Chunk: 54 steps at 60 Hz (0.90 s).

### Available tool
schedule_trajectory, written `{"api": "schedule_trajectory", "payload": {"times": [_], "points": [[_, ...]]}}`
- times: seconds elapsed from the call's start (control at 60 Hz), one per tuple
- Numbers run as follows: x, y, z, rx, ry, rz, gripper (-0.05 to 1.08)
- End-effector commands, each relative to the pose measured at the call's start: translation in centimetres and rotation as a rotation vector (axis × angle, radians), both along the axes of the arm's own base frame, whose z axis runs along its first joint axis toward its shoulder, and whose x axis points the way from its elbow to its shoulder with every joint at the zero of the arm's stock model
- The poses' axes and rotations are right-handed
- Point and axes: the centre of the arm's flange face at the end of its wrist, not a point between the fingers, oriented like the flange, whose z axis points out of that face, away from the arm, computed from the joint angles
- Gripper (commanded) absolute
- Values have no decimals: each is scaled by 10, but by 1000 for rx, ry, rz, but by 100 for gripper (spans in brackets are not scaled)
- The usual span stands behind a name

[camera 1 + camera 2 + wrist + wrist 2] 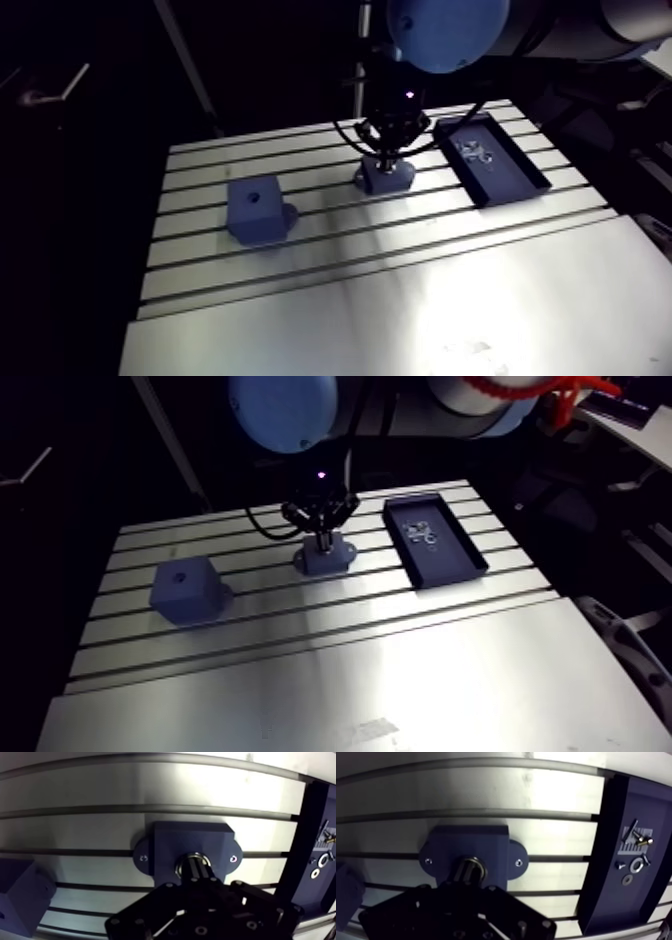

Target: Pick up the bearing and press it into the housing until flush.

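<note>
A dark blue housing (170, 844) with two flange ears stands on the slotted table (400, 290). A metal bearing ring (195, 855) sits in its top bore. My gripper (196, 868) comes straight down on the housing (385, 178). Its two fingers are shut together, and their tips rest on the bearing inside the ring. The fingers hide most of the bearing, so I cannot tell how deep it sits.
A larger dark blue block (255, 210) with a hole on top stands to the left of the housing. To its right lies a dark tray (470, 561) holding small screws and washers (636, 864). Slots run across the table's back half.
</note>
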Motion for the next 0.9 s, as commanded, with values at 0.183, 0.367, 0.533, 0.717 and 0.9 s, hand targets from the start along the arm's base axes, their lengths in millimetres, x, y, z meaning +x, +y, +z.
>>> {"api": "schedule_trajectory", "payload": {"times": [0.183,0.367,0.533,0.717,0.9], "points": [[1,0,-1,-2,-1,0,108],[1,0,-1,-2,-2,0,108],[1,1,-2,-1,-3,-1,108],[1,0,-2,-1,-3,0,108],[1,1,-1,-2,-1,0,108]]}}
